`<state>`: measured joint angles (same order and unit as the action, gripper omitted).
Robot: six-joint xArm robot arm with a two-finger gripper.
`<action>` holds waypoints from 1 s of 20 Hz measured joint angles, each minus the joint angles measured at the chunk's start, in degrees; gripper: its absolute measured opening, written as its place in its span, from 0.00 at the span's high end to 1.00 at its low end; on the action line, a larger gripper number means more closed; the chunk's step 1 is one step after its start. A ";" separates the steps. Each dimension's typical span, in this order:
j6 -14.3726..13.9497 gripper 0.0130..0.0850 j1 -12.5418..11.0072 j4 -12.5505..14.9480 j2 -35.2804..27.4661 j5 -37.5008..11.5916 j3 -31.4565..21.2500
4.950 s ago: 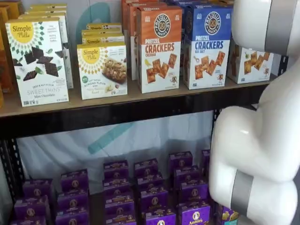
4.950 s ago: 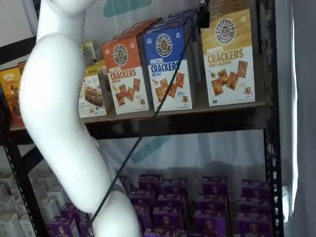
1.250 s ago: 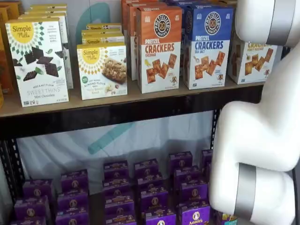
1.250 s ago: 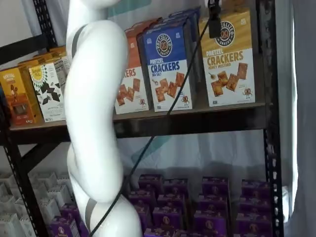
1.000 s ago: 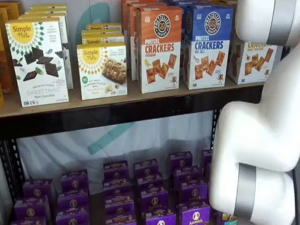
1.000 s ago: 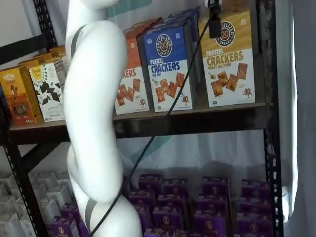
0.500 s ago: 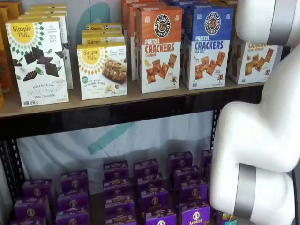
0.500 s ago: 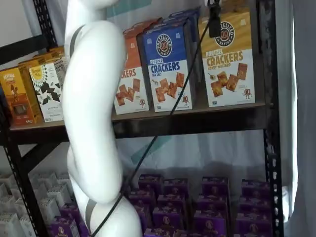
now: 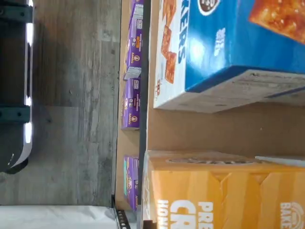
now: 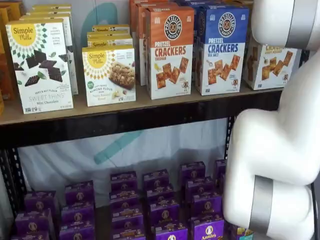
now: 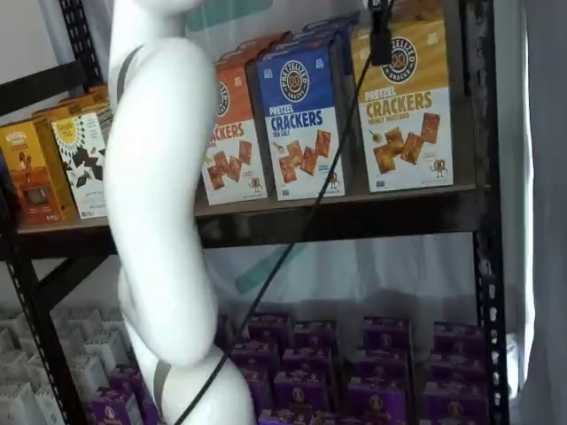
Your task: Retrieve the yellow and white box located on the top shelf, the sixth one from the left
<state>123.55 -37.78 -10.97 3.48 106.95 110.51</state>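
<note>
The yellow and white box (image 11: 405,111) stands at the right end of the top shelf (image 11: 354,217), a little tilted. It is partly hidden behind the white arm in a shelf view (image 10: 272,62). The wrist view shows its yellow upper part (image 9: 219,191) close up, with the tan board (image 9: 214,131) beside it. Of my gripper (image 11: 382,40) only one black finger shows, hanging from the view's top edge in front of the box's upper front, with a cable beside it. I cannot tell whether it is open or shut.
A blue-and-white cracker carton (image 11: 301,124) stands right next to the yellow box, then an orange-and-white one (image 10: 169,52). Simple Mills boxes (image 10: 40,65) stand further left. Purple boxes (image 10: 160,205) fill the lower shelf. The white arm (image 11: 164,195) stands before the shelves. A black upright (image 11: 483,177) borders the box.
The yellow and white box has tilted slightly and its top has shifted a little left. The arm has moved a little further left in front of the shelf.
</note>
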 joint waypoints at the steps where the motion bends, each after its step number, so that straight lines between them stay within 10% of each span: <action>1: 0.06 0.33 -0.13 -0.05 0.33 0.29 -0.18; 20: 5.41 0.33 -6.38 -1.33 15.49 2.46 -13.09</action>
<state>128.96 -44.17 -12.30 18.98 109.41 97.42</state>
